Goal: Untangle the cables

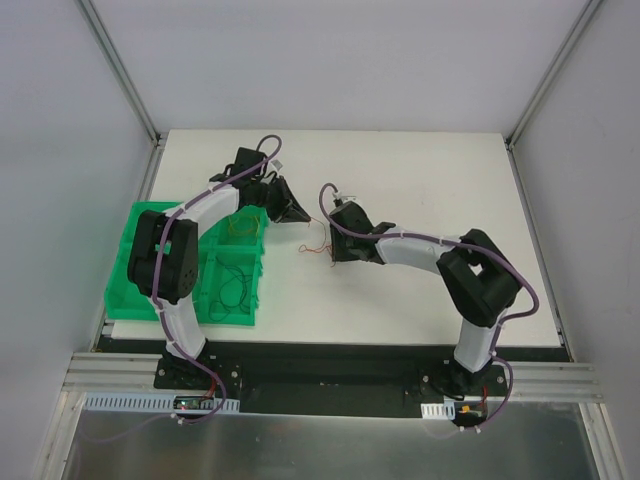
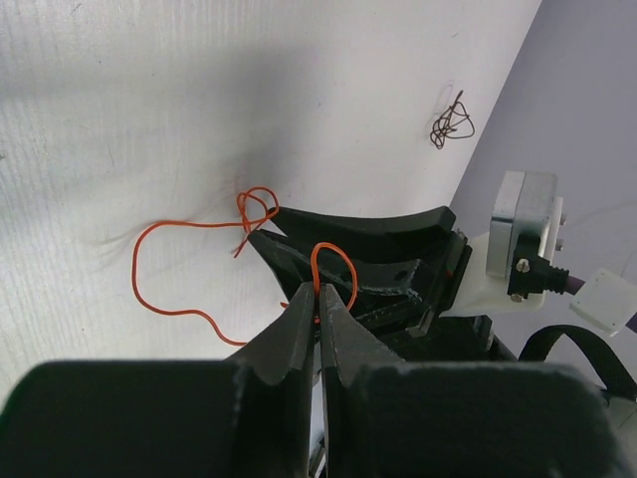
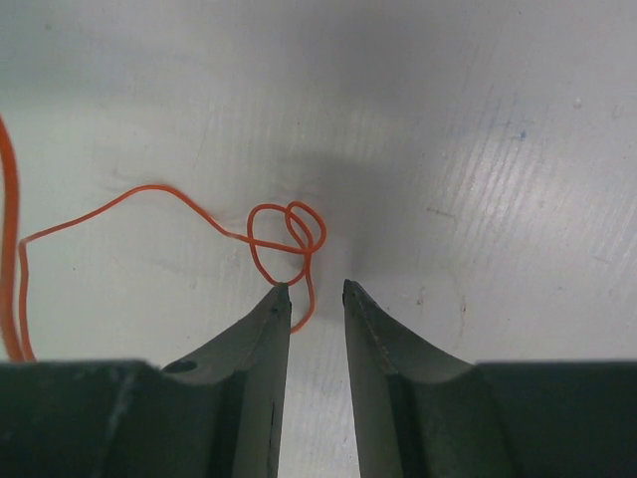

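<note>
Cable (image 3: 149, 189): knot (image 3: 287, 234) just ahead of R hand (image 3: 317, 289)

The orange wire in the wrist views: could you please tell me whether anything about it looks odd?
Yes: the orange wire is tied into a small knot of overlapping loops just ahead of the right gripper, its jaws parted, while the left gripper pinches another loop of it.

Probably a robotics lab: a white surface (image 1: 420, 180) boxed by grey panels (image 1: 340, 60) on aluminium posts (image 1: 119, 68), with a bolted mounting rail (image 1: 330, 376) near
</note>
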Controlling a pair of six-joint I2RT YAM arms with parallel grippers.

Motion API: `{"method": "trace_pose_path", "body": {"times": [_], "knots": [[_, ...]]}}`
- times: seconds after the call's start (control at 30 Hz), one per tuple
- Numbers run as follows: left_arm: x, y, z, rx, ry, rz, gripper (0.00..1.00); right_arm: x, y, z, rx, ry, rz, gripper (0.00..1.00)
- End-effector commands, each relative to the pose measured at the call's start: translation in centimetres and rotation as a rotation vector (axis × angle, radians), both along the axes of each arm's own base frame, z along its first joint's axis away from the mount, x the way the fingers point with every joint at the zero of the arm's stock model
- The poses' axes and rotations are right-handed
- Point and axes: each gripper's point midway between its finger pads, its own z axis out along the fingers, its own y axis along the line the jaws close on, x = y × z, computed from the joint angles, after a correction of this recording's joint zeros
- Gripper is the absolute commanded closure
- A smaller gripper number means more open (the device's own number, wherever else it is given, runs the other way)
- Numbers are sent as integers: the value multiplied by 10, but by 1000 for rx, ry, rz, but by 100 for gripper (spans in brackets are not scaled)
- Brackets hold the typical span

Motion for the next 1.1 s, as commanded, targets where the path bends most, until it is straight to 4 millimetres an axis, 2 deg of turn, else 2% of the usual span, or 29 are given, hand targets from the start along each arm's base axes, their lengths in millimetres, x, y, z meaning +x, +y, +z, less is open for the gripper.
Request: {"method": "trace_pose_path", "body": {"times": [0.0, 0.13, 0.27, 0.33, 0.4, 0.5, 0.63, 0.73, 0.8, 0.9, 0.97, 1.07], "knots": [[1, 2, 28, -45, -60, 0, 100, 17, 13, 8, 33, -60, 3, 70], [1, 3, 30, -46, -62, 5, 100, 20, 7, -5, -48, -65, -40, 75], [1, 3, 29, -50, -58, 5, 100, 16, -14, -11, -241, -79, -120, 92], [2, 5, 31, -49, -62, 11, 100, 14, -19, -14, -255, -87, -140, 100], [4, 8, 33, -41, -78, 19, 100, 15, -25, -13, -259, -108, -163, 100], [10, 20, 42, -12, -137, 52, 100, 12, -57, 4, -309, -177, -254, 100], [27, 62, 67, 143, -289, 164, 100, 5, -106, 32, -321, -270, -381, 100], [30, 103, 97, 331, -453, 267, 100, -2, -140, 42, -279, -268, -459, 100], [24, 130, 115, 449, -548, 342, 100, -5, -155, 48, -229, -267, -492, 100], [2, 174, 127, 602, -614, 479, 100, -7, -169, 53, -144, -280, -485, 100], [-15, 194, 138, 648, -652, 540, 100, -7, -175, 58, -105, -295, -487, 100], [-37, 209, 155, 673, -707, 607, 100, -5, -174, 65, -40, -333, -435, 100]]}}
